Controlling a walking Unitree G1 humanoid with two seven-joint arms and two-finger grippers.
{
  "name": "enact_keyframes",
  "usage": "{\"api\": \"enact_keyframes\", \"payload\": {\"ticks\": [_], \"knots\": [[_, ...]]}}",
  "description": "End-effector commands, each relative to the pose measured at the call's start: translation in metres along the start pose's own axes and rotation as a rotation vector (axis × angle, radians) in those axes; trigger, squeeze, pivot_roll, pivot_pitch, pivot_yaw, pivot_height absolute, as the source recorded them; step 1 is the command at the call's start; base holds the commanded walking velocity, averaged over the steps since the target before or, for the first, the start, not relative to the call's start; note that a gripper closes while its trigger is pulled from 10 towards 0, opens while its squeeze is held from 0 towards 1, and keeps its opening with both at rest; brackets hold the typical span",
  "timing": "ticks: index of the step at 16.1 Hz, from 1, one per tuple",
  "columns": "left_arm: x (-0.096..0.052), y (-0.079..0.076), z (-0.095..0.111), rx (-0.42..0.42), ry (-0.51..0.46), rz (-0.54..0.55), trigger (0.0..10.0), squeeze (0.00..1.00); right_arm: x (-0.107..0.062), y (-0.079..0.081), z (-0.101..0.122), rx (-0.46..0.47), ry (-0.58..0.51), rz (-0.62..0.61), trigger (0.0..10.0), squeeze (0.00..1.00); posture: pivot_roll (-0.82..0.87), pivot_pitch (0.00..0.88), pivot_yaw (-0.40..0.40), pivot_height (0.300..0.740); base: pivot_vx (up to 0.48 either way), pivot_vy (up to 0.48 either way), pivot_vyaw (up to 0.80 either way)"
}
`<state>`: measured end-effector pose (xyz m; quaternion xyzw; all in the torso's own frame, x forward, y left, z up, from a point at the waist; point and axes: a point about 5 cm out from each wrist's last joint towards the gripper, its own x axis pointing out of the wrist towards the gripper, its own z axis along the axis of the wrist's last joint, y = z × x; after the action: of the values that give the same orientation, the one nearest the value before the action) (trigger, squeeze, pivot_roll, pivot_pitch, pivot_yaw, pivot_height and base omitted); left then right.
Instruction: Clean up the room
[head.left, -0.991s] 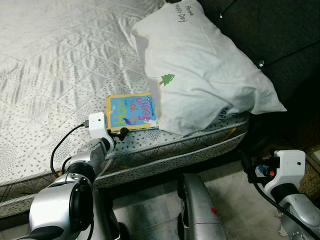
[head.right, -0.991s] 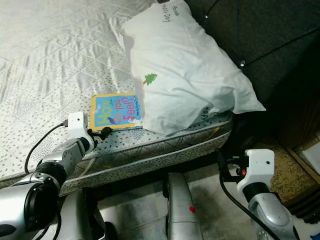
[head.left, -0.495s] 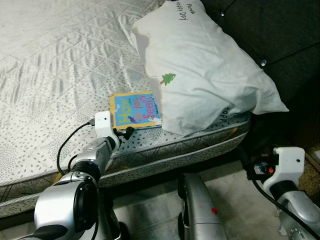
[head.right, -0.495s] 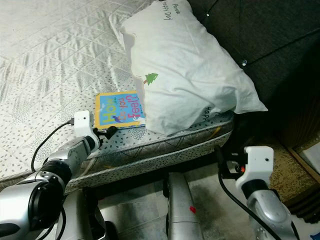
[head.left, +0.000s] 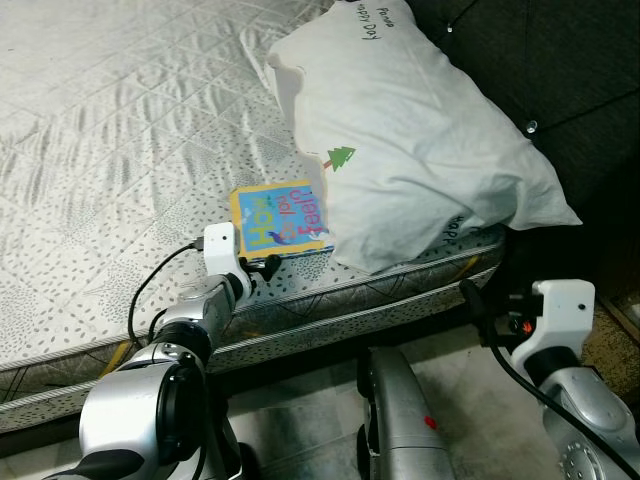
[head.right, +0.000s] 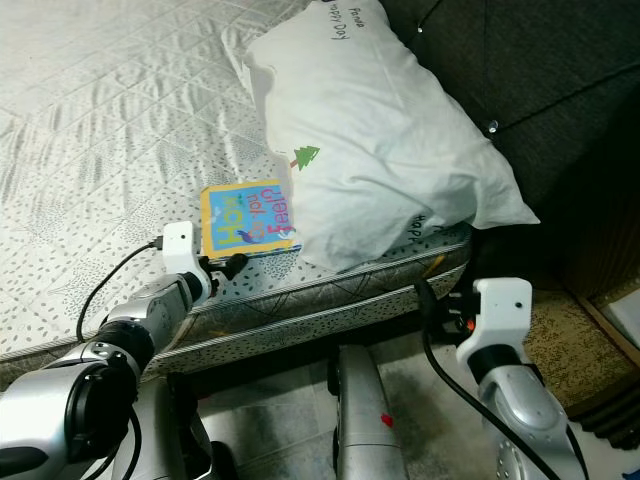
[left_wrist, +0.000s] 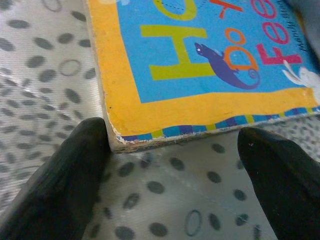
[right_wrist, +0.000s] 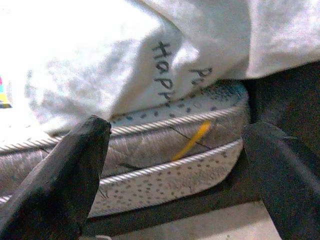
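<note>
Pushing the children's board book (head.left: 281, 219) at centre frame beside the pillow (head.left: 415, 140), left gripper (left_wrist: 175, 165) spread wide at its near edge, right gripper (right_wrist: 175, 165) also released; next, likely backing away from that edge.

White quilted mattress (head.left: 120, 130), dark padded headboard (head.left: 540, 60) (button-tufted), grey floor (head.left: 300, 420) below the bed edge

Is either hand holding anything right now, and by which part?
Nothing is held. The left hand is open at the book's near corner, one finger beside its edge. The right hand is open too.
</note>
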<state>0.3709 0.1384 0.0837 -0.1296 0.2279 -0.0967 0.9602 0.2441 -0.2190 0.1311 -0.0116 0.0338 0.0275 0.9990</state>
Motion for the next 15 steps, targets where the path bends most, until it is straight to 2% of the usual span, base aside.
{"api": "enact_keyframes", "payload": {"ticks": [1, 4, 6, 7, 9, 12, 13, 15], "knots": [[0.002, -0.010, -0.011, -0.010, 0.043, -0.053, 10.0, 0.00, -0.001, 0.003, 0.003, -0.004, -0.009, 0.001, 10.0, 0.00, -0.31, 0.178, 0.000, 0.536, 0.000, 0.000, 0.00], [-0.001, -0.010, -0.025, -0.051, 0.071, -0.110, 10.0, 0.00, 0.004, 0.010, 0.002, 0.014, -0.016, 0.014, 10.0, 0.00, -0.27, 0.165, 0.004, 0.536, 0.000, 0.000, 0.00], [-0.004, -0.007, -0.032, -0.038, 0.080, -0.148, 10.0, 0.00, 0.012, 0.015, 0.000, 0.031, -0.022, 0.029, 10.0, 0.00, -0.24, 0.150, 0.008, 0.536, 0.000, 0.000, 0.00], [-0.006, -0.004, -0.036, 0.020, 0.080, -0.179, 10.0, 0.00, 0.016, 0.017, -0.001, 0.040, -0.028, 0.031, 10.0, 0.00, -0.22, 0.141, 0.010, 0.536, 0.000, 0.000, 0.00], [-0.012, 0.001, -0.038, 0.009, 0.060, -0.206, 10.0, 0.00, 0.022, 0.020, -0.001, 0.053, -0.036, 0.036, 10.0, 0.00, -0.18, 0.122, 0.016, 0.536, 0.000, 0.000, 0.00], [-0.044, 0.019, -0.046, 0.070, -0.017, -0.193, 10.0, 0.00, 0.037, 0.030, -0.004, 0.083, -0.050, 0.057, 10.0, 0.00, -0.10, 0.076, 0.015, 0.536, 0.000, 0.000, 0.00], [-0.061, 0.021, -0.041, 0.050, -0.101, -0.184, 10.0, 0.00, 0.043, 0.034, -0.006, 0.097, -0.057, 0.065, 10.0, 0.00, -0.08, 0.058, 0.014, 0.536, 0.000, 0.000, 0.00], [-0.079, 0.022, -0.031, 0.030, -0.237, -0.137, 10.0, 0.00, 0.055, 0.040, -0.007, 0.122, -0.072, 0.072, 10.0, 0.00, -0.03, 0.022, 0.013, 0.536, 0.000, 0.000, 0.00]]}}
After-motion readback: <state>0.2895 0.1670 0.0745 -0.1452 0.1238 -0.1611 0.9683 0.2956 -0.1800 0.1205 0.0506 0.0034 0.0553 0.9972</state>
